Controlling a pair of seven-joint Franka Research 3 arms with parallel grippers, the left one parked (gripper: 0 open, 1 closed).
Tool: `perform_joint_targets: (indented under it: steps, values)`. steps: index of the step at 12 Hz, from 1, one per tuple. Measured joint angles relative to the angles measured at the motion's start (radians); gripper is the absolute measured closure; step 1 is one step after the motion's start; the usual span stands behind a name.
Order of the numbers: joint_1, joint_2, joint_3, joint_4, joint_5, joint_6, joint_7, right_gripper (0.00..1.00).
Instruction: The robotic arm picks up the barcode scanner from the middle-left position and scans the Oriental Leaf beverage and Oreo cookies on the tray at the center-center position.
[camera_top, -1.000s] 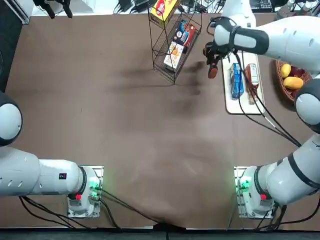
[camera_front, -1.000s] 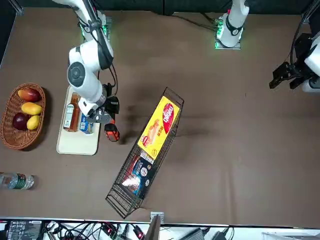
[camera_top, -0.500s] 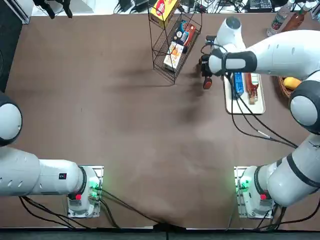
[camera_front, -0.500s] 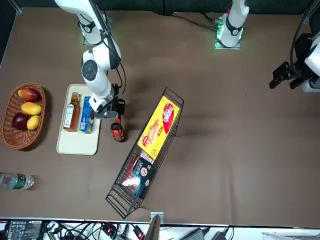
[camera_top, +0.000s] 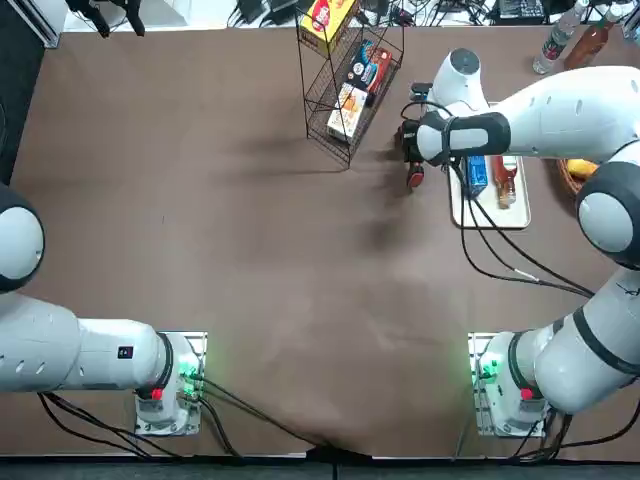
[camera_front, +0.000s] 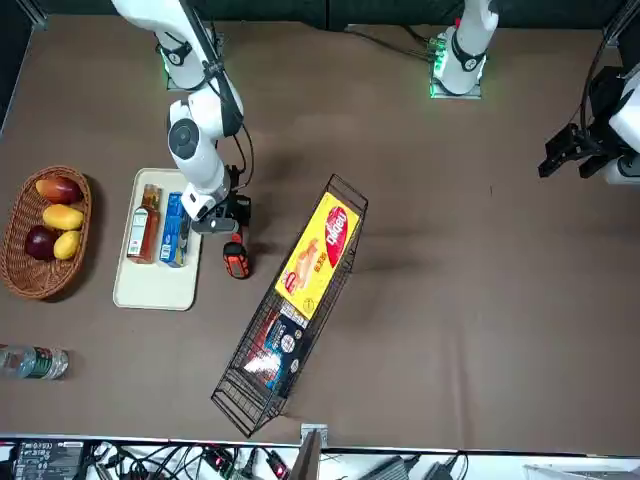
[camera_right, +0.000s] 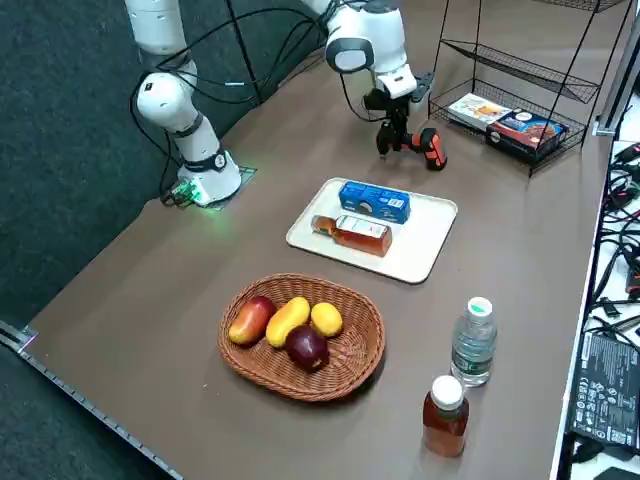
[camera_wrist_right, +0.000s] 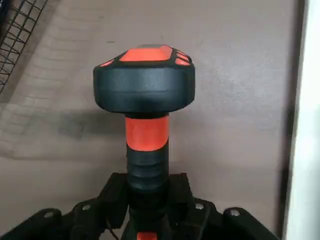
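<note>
While around 1 scanner (camera_wrist_right: 145, 90), 1 tool (camera_wrist_right: 148, 186).

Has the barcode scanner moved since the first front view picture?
Yes. In the front view, the scanner, held by the right tool, has shifted away from the tray toward the wire rack.
</note>
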Motion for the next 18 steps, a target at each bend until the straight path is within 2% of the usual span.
perform_joint_targets:
  steps: [3, 6, 7, 11, 12, 15, 18]
  values:
    - [0.015, 0.026, 0.0, -0.022, 0.0, 0.059, 0.0, 0.57]
    - [0.018, 0.028, -0.002, -0.022, 0.0, 0.065, 0.0, 0.57]
    - [0.018, 0.03, -0.002, -0.022, 0.0, 0.065, 0.0, 0.51]
    - [0.019, 0.028, -0.003, 0.005, 0.0, 0.052, 0.0, 0.07]
    - [0.019, 0.021, -0.007, 0.04, 0.0, -0.016, 0.0, 0.0]
    - [0.017, -0.012, -0.035, 0.223, -0.024, -0.317, 0.001, 0.0]
    - [-0.003, -0.088, -0.066, 0.311, -0.067, -0.411, -0.002, 0.0]
